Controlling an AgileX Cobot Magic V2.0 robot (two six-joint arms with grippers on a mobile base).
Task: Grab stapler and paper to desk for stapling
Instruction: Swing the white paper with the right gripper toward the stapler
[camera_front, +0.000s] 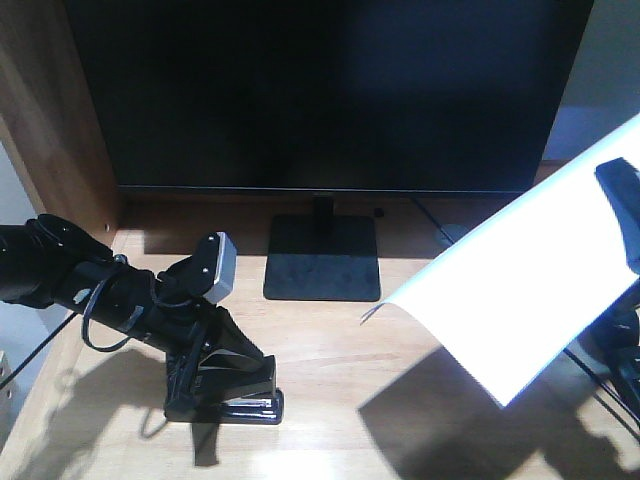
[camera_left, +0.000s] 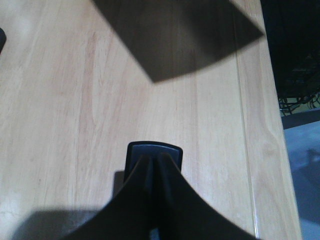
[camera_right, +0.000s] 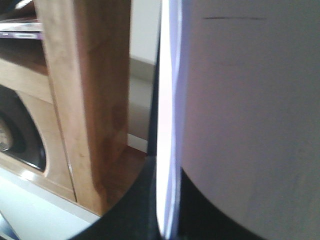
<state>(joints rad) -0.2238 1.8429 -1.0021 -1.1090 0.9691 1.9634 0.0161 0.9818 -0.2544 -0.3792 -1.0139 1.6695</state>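
Note:
My left gripper (camera_front: 232, 398) is down on the light wooden desk (camera_front: 330, 350), shut on the small black stapler (camera_front: 262, 405). A silver strip shows along the stapler's underside. In the left wrist view the stapler's rounded end (camera_left: 153, 149) pokes out past the closed fingertips (camera_left: 167, 167), resting on the desk (camera_left: 60, 100). The white paper (camera_front: 520, 290) hangs tilted in the air at the right, its free corner drooping toward the middle. My right gripper (camera_front: 625, 215) pinches its upper edge. In the right wrist view the paper (camera_right: 240, 100) runs edge-on between the two dark fingers (camera_right: 145, 205).
A large black monitor (camera_front: 320, 90) fills the back, its square stand base (camera_front: 322, 265) on the desk centre. A wooden side panel (camera_front: 50, 110) rises at the left. The desk's raised edge (camera_left: 270, 130) borders dark floor with cables. A wooden shelf unit (camera_right: 85, 100) stands beside the paper.

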